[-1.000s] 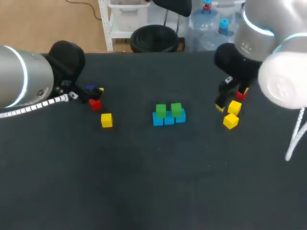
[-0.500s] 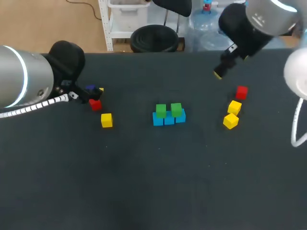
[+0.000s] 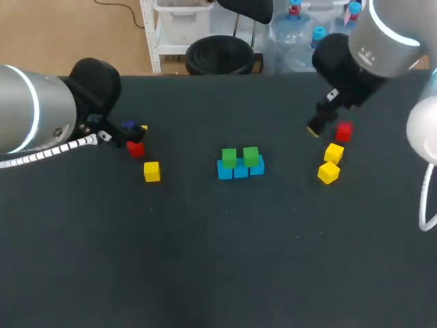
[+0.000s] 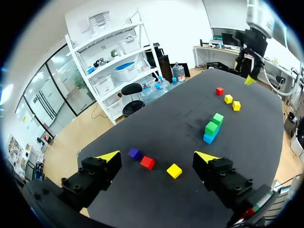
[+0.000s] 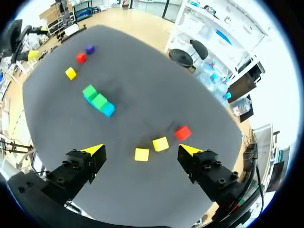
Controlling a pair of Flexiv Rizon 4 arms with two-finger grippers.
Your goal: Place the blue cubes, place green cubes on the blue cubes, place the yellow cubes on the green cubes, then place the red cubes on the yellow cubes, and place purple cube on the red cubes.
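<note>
1. Blue cubes (image 3: 240, 171): three, in a touching row near the middle of the worktop (image 3: 225, 266), resting directly on its dark surface.
2. Green cubes (image 3: 229, 158): two, side by side on top of the blue row. Nothing is stacked on them.
3. Right yellow cubes (image 3: 334, 152): two, flat on the worktop well to the right of the row. They lie just beside each other, one nearer the robot than the other.
4. Right red cube (image 3: 343, 132): single, on the worktop just beyond the right yellow cubes, on their far side.
5. Left yellow cube (image 3: 151, 171): single, on the worktop well to the left of the row.
6. Left red cube (image 3: 135, 148): single, near the left yellow cube, toward the far left.
7. Purple cube (image 3: 128, 127): single, on the worktop just beside the left red cube, partly hidden by the left arm in the head view.
8. Left claw (image 4: 156, 156): fingers spread wide and holding nothing. In its own wrist view the purple cube, left red cube and left yellow cube lie on the worktop ahead of it, in the span between the two tips.
9. Right claw (image 5: 141, 149): fingers spread wide and holding nothing. It hovers above the worktop over the right-hand group. In the head view one yellow tip shows just beside the right red cube.
</note>
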